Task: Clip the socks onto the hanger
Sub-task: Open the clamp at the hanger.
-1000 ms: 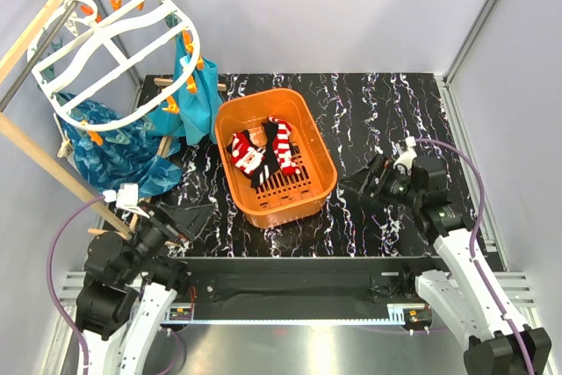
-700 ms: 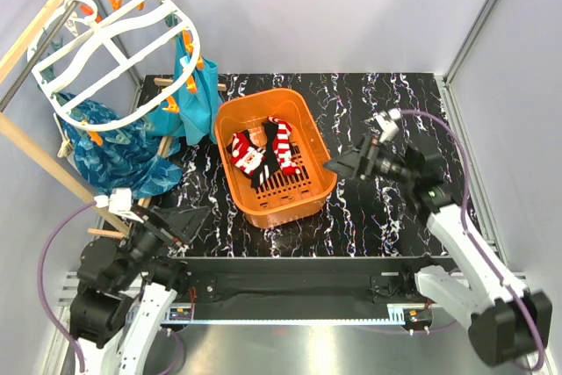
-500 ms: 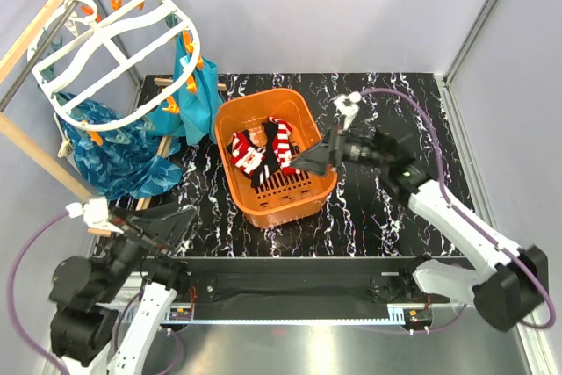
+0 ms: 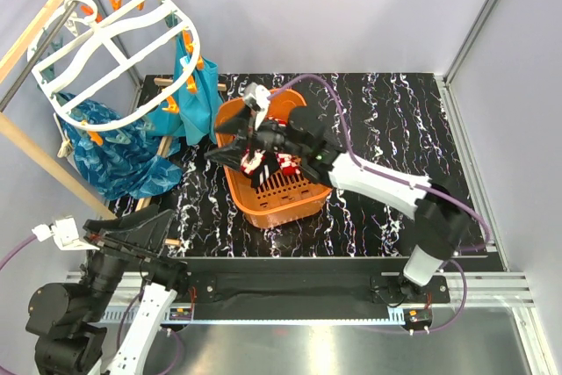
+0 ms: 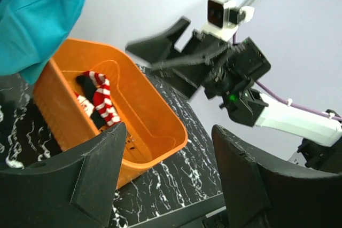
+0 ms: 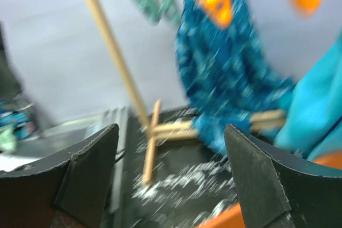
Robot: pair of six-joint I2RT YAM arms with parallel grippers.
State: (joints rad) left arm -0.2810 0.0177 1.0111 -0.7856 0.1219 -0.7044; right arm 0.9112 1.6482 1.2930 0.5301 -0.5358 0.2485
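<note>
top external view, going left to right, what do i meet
hanger → orange basket → right arm's elbow

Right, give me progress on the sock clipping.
Done: nothing. No striped sock is on the hanger. In hand: the right gripper, fingers open, reaches over the orange basket where the socks lie. Left: grasp, lift and peg each one.
</note>
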